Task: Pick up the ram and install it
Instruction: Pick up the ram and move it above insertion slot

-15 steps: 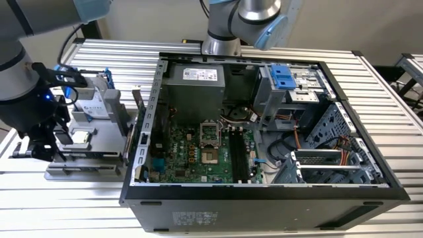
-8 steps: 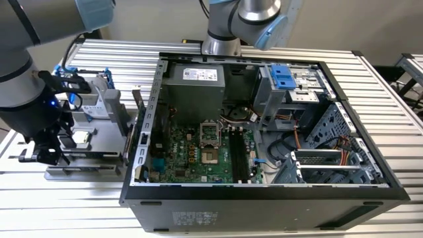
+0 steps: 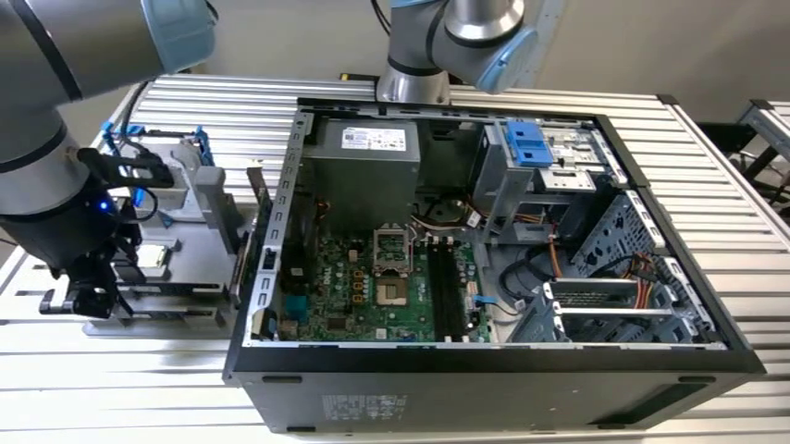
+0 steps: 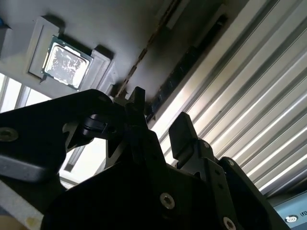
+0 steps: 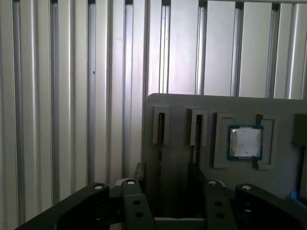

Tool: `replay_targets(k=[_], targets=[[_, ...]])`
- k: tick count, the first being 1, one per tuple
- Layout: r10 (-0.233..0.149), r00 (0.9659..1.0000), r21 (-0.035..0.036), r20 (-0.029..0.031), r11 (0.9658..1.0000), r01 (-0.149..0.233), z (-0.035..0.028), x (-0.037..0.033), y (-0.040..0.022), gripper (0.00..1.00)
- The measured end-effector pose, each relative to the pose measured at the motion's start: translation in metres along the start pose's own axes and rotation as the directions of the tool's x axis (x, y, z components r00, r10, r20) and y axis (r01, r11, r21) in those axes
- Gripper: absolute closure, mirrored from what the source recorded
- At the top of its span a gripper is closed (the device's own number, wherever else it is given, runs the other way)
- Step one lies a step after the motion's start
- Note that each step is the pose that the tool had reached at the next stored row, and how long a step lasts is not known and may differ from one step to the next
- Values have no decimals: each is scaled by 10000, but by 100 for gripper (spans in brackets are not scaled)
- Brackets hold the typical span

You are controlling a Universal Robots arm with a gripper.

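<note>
While the pincer (image 5: 167, 172) hangs over the grey holder (image 5: 182, 103) with its fingers (image 4: 182, 125) spread and nothing gripped, the ram (image 5: 196, 143) stands edge-on in a narrow slot just ahead of it, the slot nearer the processor (image 5: 244, 143). As far as the first wrist view lets me judge, the stick lines up with one finger rather than with the gap. The likeliest trouble is therefore a finger landing on the board's upper edge instead of passing beside it, which would jam the board in its slot or flex it. A grip that catches only a corner could let it twist or slip out on a lift. The neighbouring slot sits just beside, in line with the gap between the fingers, and I cannot tell whether it holds a second stick; if it does, a finger could knock it. The computer case (image 3: 494, 361) stands well off from the pincer across the bench (image 5: 72, 96), so a loosely held ram would have a long carry in which to shift.
</note>
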State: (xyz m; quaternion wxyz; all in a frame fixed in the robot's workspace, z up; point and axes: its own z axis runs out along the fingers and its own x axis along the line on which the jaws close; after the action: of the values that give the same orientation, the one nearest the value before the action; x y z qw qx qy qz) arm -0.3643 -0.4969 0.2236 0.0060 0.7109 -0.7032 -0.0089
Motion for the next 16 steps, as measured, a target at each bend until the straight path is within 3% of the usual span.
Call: replay_targets(k=[16], targets=[[411,9992,-9,9,9992,-411,247,33,-12,0]])
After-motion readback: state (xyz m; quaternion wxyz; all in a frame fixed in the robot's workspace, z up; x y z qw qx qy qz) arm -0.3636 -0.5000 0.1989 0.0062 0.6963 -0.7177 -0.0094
